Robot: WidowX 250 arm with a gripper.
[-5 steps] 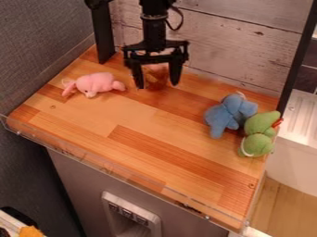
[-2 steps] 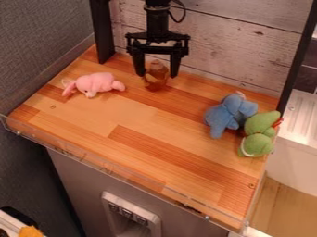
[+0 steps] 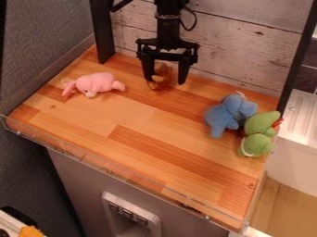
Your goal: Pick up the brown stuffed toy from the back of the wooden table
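Amber-brown object, small and rounded, on the wooden surface near its back edge, closer to the back left corner than to the back right. Black gripper directly about it in line of sight: fingers parted, pointing down, nothing clamped. From where I stand, the finger on the pink toy's side overlaps part of the object, while a gap shows toward the other finger; whether the near finger touches it or merely passes in front cannot be told. Principal hazard, in my judgement: this off-centre placing. Were the fingers to close or descend so, one could land on the object or push it sideways, tipping or rolling it. A second hazard arises from the whitewashed board wall just behind the back edge: an object nudged that way could lodge against the wall, leaving little room for a finger behind it. Its smooth, rounded look may also favour slipping under a shallow or uneven pinch. Farther out, toward the left edge, the pink plush toy lies near enough to be brushed by a wide sideways sweep. The blue plush elephant and green plush toy, side by side near the right edge, are less exposed; a knock to one could shift the other.
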